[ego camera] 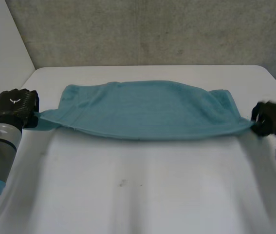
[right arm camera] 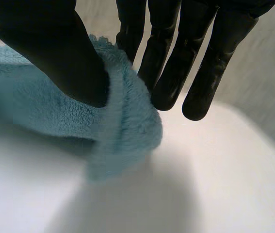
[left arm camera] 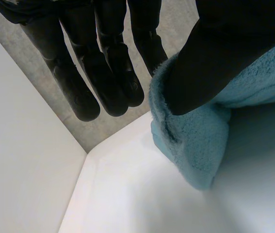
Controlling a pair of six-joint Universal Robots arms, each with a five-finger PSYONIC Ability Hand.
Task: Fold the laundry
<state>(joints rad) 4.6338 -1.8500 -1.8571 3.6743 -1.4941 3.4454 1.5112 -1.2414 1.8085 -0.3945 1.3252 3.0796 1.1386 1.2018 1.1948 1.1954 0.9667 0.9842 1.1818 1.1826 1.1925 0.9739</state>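
A teal towel (ego camera: 147, 109) hangs stretched above the white table (ego camera: 138, 195), sagging in the middle. At the towel's left end my left hand (ego camera: 16, 107) pinches a corner; in the left wrist view its thumb (left arm camera: 215, 63) presses the teal cloth (left arm camera: 195, 150) against the fingers (left arm camera: 103, 82). My right hand (ego camera: 270, 118) holds the right end. In the right wrist view its thumb (right arm camera: 64, 58) clamps the towel's edge (right arm camera: 122, 121) against the fingers (right arm camera: 176, 63).
A grey wall (ego camera: 152, 29) rises behind the table's far edge. A white panel (ego camera: 1, 44) stands at the left. Bare tabletop lies under and in front of the towel.
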